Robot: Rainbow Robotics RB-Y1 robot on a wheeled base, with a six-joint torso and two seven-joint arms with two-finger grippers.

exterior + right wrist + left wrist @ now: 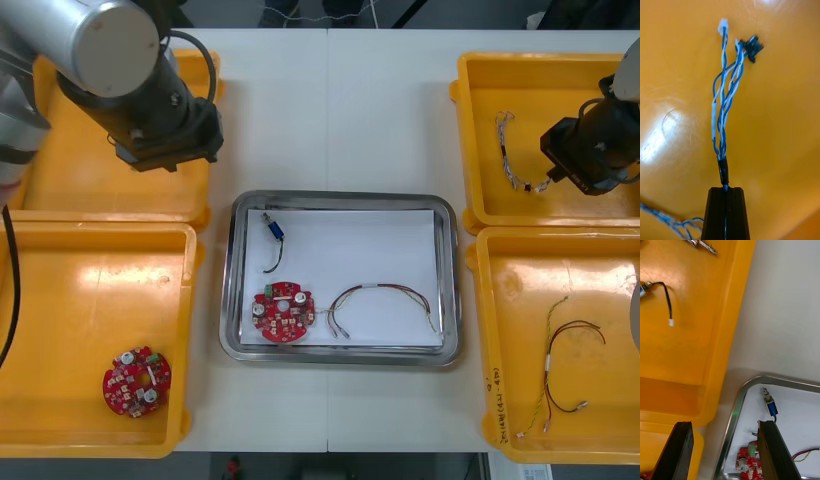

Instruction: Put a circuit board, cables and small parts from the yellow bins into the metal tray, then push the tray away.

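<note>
Pale table (340,110) carries 4 yellow bins (190,330), 2 at each side, with a metal tray (450,215) between them, white inside.

The left arm (140,90) hangs over the upper left bin (60,190) in the front view. Its left gripper (724,423) has its fingers spread wide with nothing between them, above that bin's edge and the bare table beside the tray's corner.

The right arm (595,150) is over the upper right bin (475,130). There the right gripper (726,189) has its fingers pressed together on the black-sleeved end of a blue and white cable (723,112). The cable stretches away from the fingertips over the bin floor and ends in a white plug (723,26) and a black plug (752,47). I cannot tell whether it touches the floor. A 2nd blue and white cable (673,223) lies close beside the fingers in the same bin.

In the tray, a red circuit board (283,312) lies at the lower left corner as the front view shows it. A red and yellow cable (385,298) lies just to its right. A small blue part (272,228) with a black cable (272,262) lies above the board.

Another circuit board (137,380) lies in the lower left bin (60,300). The lower right bin (500,300) holds a loose red and yellow cable (560,365).

In the upper left bin, the left wrist view shows a thin black lead (668,303) with a white end, and small metal parts (702,244) farther from the fingers.
</note>
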